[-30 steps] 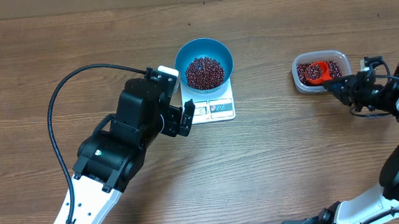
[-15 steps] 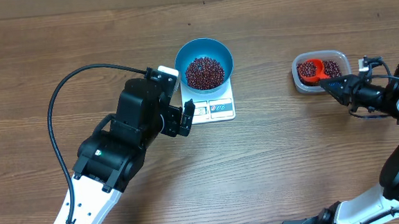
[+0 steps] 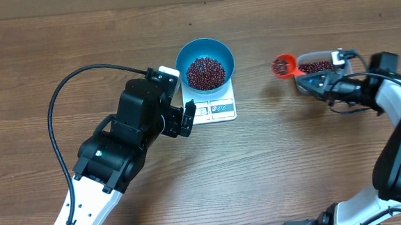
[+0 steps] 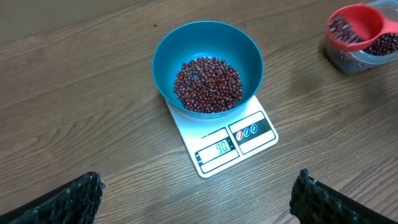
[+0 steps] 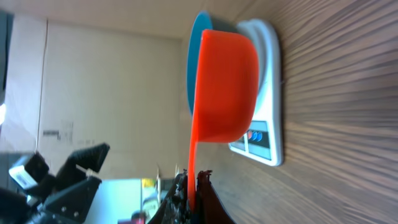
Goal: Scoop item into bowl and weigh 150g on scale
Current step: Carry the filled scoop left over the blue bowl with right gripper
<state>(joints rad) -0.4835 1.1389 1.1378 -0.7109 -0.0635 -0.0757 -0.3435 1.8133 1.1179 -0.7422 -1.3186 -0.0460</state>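
First, nearest the robot's base: the left tool (image 3: 188, 118), black, its two fingers spread wide apart and holding nothing. It hangs over the wooden table (image 3: 273, 164) just beside the near-left corner of the scale. A black cable (image 3: 54, 107) loops out from this arm to its left.

Next: the scale (image 3: 218, 110), flat, white and rectangular, lying on the table. Its display edge faces the robot, and in the left wrist view the window reads 90.

On the far part of the scale: the bowl (image 3: 183, 61), round, deep and blue, standing upright. It overhangs the scale's far edge.

In the bowl: beans (image 3: 205, 72), small and dark red-brown, a loose heap covering the bottom and lying well below the rim.

To the right, well apart from the scale: the right tool (image 3: 321, 83), its fingers pressed together on the thin handle of the scoop. It reaches in from the right edge of the table.

At the end of that handle: the scoop (image 3: 284, 65), orange-red and round, carrying a load of beans. It is held in the air between the bowl and the tub, just to the left of the tub.

Behind the right tool: the tub (image 3: 320, 54), clear plastic with rounded corners, resting on the table with more beans inside. Its near side is hidden by the tool.
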